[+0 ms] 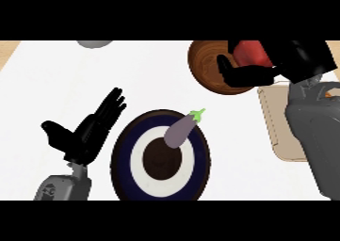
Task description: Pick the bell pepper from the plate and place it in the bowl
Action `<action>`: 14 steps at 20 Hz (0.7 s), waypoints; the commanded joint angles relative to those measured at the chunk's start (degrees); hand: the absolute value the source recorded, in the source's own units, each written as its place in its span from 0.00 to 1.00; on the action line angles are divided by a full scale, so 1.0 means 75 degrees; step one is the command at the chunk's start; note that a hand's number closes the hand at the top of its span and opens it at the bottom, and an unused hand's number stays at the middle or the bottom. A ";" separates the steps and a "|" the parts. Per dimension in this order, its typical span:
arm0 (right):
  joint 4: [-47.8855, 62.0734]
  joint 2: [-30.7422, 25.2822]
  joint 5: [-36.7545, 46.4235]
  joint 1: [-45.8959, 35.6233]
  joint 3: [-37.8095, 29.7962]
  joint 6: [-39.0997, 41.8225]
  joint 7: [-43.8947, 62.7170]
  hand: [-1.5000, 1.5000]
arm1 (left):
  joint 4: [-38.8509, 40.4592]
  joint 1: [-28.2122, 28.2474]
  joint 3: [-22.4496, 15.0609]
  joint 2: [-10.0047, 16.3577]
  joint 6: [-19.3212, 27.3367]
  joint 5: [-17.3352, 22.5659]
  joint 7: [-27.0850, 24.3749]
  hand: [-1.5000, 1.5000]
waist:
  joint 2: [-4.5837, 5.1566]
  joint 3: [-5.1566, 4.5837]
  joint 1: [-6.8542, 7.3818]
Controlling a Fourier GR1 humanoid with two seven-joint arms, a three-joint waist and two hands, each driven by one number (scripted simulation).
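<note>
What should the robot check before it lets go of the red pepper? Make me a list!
1. The right hand curls round the bell pepper: ok.
2. The bell pepper is over the bowl: ok.
3. The bell pepper is off the plate, where only the eggplant lies: ok.
4. The left hand is open, away from the bowl: ok.
5. The bell pepper is low enough to let go: cannot tell.

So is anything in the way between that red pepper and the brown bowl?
Nothing visible is. The right hand, curled round the bell pepper, shows over the bowl's right side. The eggplant lies on the plate, well clear of it.
</note>
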 commanded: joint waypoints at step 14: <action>0.7394 0.0228 0.2155 -0.2280 -0.0133 -0.2633 -0.2290 1.00 | 0.0216 -0.0074 -0.0286 -0.0286 0.0085 -0.0153 -0.0229 0.50 | 0.0145 -0.0004 0.0313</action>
